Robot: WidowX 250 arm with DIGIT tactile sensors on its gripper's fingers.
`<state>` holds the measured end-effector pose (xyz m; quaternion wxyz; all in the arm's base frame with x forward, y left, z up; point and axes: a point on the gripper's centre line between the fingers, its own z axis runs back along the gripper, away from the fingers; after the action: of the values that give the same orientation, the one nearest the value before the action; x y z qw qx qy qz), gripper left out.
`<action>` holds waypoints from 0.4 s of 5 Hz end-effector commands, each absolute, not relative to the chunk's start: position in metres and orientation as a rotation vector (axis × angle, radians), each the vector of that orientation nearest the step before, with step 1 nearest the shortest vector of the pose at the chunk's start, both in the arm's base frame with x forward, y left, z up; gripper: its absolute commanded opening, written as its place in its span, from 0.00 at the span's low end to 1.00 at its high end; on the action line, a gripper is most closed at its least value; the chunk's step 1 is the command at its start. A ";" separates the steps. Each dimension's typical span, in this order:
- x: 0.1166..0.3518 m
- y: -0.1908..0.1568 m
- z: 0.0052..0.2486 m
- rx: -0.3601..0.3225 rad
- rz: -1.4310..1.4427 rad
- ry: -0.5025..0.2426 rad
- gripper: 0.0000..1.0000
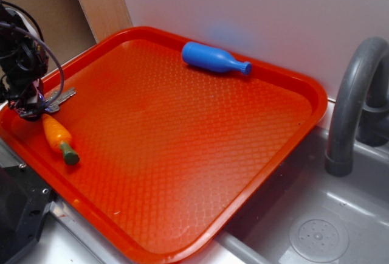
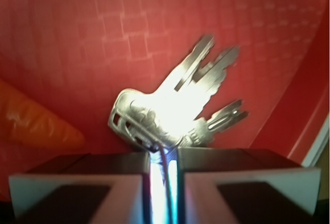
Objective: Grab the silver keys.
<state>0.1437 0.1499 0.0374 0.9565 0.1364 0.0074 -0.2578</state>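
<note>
My claw [image 2: 162,175] is pinched on the ring of the keys [image 2: 178,113], so their blades fan toward 1 o'clock; the carrot [image 1: 58,137] lies beside.

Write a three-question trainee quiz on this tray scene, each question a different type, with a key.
1. True or false: the claw is nearly shut on the ring of the silver keys.
2. Multiple choice: what lies beside the keys near the tray's left edge?
A. a carrot
B. a spoon
C. a sponge
3. Fill in: the blue bottle lies on its side near the tray's ____ edge, by the wall.

Key: 1 true; 2 A; 3 far.
</note>
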 end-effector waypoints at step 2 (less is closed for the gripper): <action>0.107 0.073 0.157 0.119 -0.300 -0.222 0.00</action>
<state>0.1031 0.0652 0.1465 0.9844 0.0478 -0.1030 -0.1343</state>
